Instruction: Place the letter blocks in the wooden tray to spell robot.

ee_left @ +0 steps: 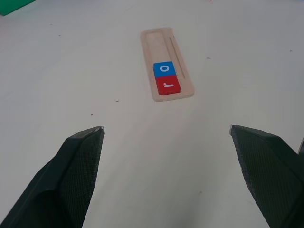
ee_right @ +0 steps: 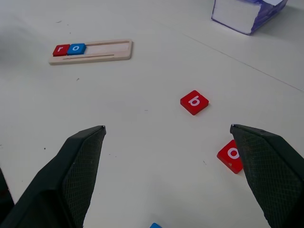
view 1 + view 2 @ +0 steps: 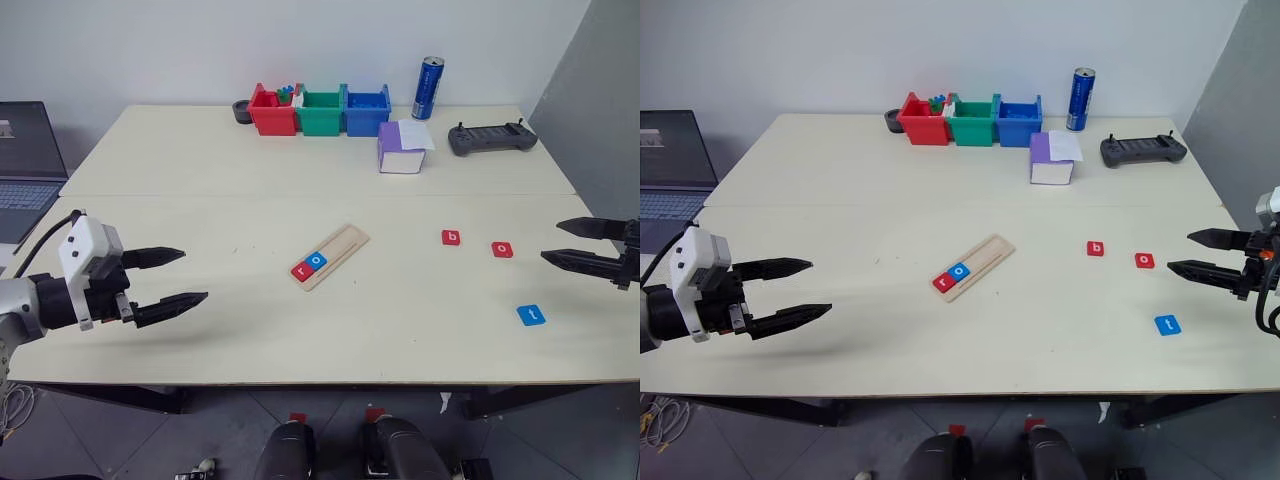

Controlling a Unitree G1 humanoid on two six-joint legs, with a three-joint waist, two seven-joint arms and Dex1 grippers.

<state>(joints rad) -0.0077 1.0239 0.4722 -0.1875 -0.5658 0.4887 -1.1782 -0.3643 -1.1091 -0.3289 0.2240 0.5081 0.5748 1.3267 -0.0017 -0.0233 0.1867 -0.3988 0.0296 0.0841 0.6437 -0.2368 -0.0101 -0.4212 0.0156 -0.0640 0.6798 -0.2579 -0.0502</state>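
The wooden tray [image 3: 331, 256] lies slanted at the table's middle, holding a red "r" block [image 3: 302, 269] and a blue "o" block [image 3: 316, 261] at its near end. To its right, loose on the table, lie a red "b" block [image 3: 451, 237], a red "o" block [image 3: 502, 249] and a blue "t" block [image 3: 531, 315]. My left gripper [image 3: 170, 277] hovers open over the table's left side, well away from the tray. My right gripper [image 3: 568, 242] is open at the right edge, just right of the red "o" block, empty.
At the back stand red [image 3: 270, 110], green [image 3: 320, 111] and blue bins [image 3: 366, 110], a blue can [image 3: 428, 88], a purple-and-white box [image 3: 403, 147] and a black controller [image 3: 491, 137]. A laptop [image 3: 25, 165] sits off the table's left.
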